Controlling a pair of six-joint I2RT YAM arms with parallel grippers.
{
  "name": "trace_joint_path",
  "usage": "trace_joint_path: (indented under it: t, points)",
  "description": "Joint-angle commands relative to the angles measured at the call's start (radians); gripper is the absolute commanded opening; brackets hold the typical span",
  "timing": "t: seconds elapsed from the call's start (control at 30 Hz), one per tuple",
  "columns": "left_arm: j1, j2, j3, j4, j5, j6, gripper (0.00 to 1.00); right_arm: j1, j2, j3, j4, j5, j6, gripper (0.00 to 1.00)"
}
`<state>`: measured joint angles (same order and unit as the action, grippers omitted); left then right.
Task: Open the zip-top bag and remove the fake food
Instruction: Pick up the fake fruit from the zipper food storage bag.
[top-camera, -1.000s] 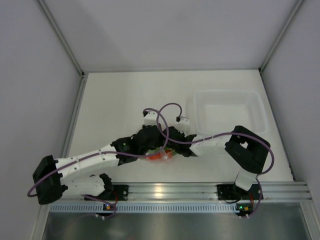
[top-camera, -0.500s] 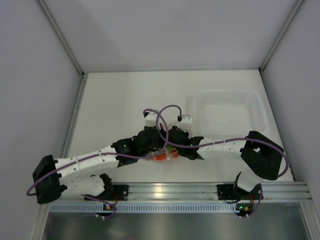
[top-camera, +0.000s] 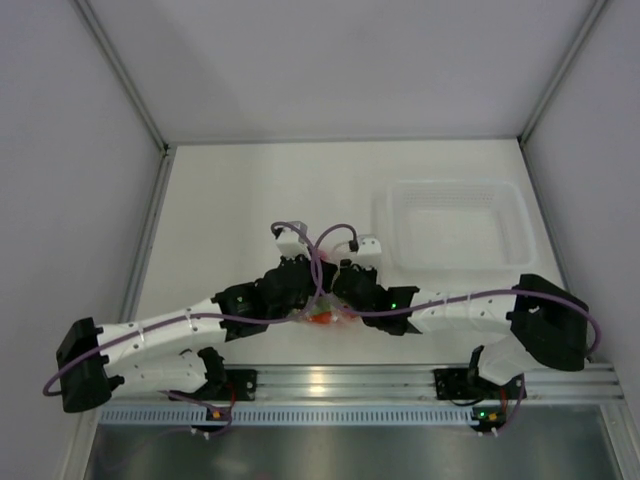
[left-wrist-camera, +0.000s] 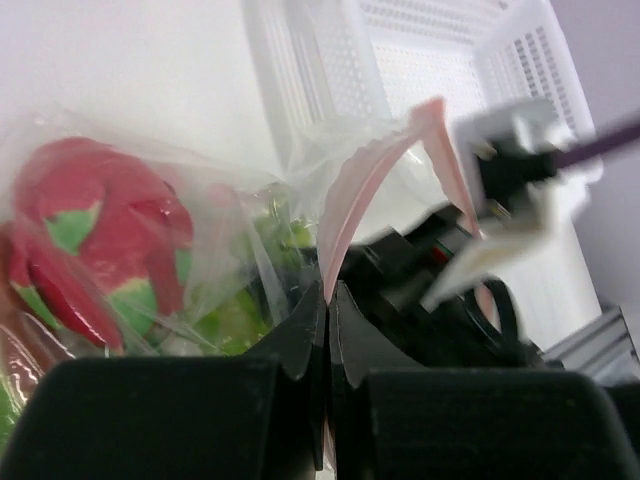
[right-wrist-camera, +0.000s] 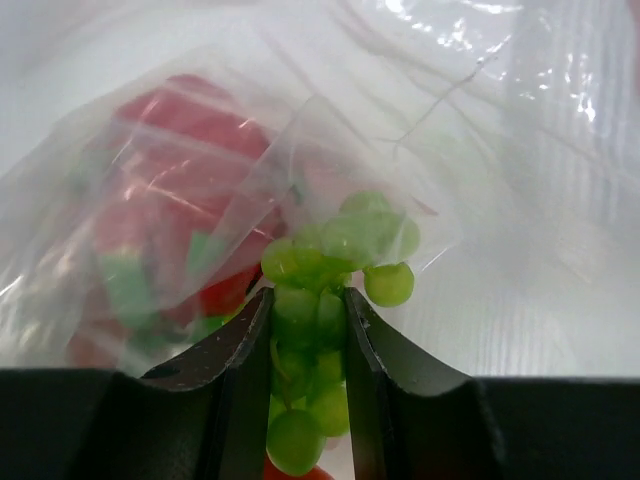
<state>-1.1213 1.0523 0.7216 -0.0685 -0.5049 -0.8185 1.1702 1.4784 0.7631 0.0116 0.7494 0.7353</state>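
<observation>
Clear zip-top bag (left-wrist-camera: 230, 190) sat before white tub (top-camera: 450, 186), left gripper (left-wrist-camera: 328, 295) pinching its pink strip (left-wrist-camera: 340, 215), right gripper (right-wrist-camera: 307, 300) clamped on green fake food (right-wrist-camera: 345, 240).

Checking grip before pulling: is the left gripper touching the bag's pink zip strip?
Touching: left wrist view shows the left gripper pinching the zip strip.

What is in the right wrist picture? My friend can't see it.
The right gripper pinches a bunch of green toy grapes between its two black fingers, close up. Behind lies the clear crinkly zip-top bag, with a blurry red and green toy piece inside it on the left.
</observation>
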Motion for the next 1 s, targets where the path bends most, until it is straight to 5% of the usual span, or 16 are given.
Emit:
trace_joint_path:
  t: [0.0,0.27,0.53,0.97]
  points:
    - [0.023,-0.006,-0.028,0.041,-0.110,-0.022,0.00,0.072,-0.102,-0.018,0.133,0.021,-0.020,0.10]
    - [0.023,-0.008,-0.056,0.038,-0.147,-0.063,0.00,0.062,-0.179,0.010,0.067,0.057,-0.053,0.09]
    - [0.023,-0.002,-0.034,0.042,-0.121,-0.062,0.00,0.055,-0.168,0.085,0.060,0.019,-0.293,0.07]
    - [0.023,-0.011,-0.037,-0.014,-0.199,-0.133,0.00,0.059,-0.222,0.090,0.117,-0.012,-0.442,0.06]
